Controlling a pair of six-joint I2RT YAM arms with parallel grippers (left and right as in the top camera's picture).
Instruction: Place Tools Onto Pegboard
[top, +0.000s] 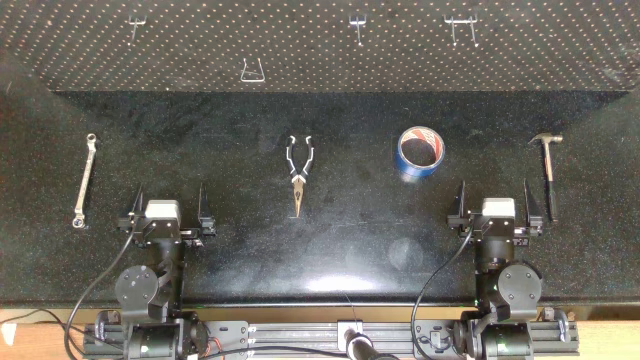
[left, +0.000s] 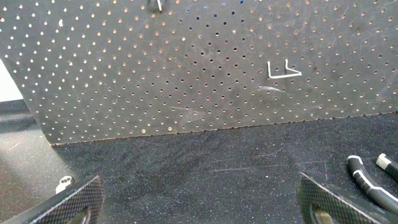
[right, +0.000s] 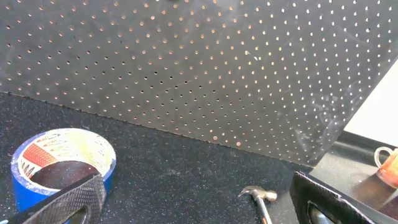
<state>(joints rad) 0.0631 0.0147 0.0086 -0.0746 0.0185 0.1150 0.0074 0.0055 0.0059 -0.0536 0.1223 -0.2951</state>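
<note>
Carbon-weave fingers: both pairs are spread wide with nothing between them. My left gripper (top: 168, 192) and right gripper (top: 495, 190) sit low near my bases, over the black table (top: 350, 245).
Nearest tools: the wrench (top: 83, 182) lies flat just outside my left gripper, and the hammer (top: 547, 165) lies just outside my right, head toward the board.
Mid-table: the pliers (top: 299, 175) lie between my arms, handles pointing away from me. The blue tape roll (top: 420, 150) lies ahead of my right gripper.
Far end: the pegboard (top: 300, 40) stands along the table's back edge with a wire bracket (top: 253, 72) low down and three hooks (top: 357, 25) higher up, all bare.
Progress: nothing is hung. All four tools are on the table and four holders are unfilled, so I judge the job to be at its very start.
From above: the whole row of tools and every holder read at once.
Left wrist view: the bracket's prongs stand out from the board — flattened in the top view.
Right wrist view: the tape lies flat, hole up, close by one finger, with the hammer's head near the board's foot.
</note>
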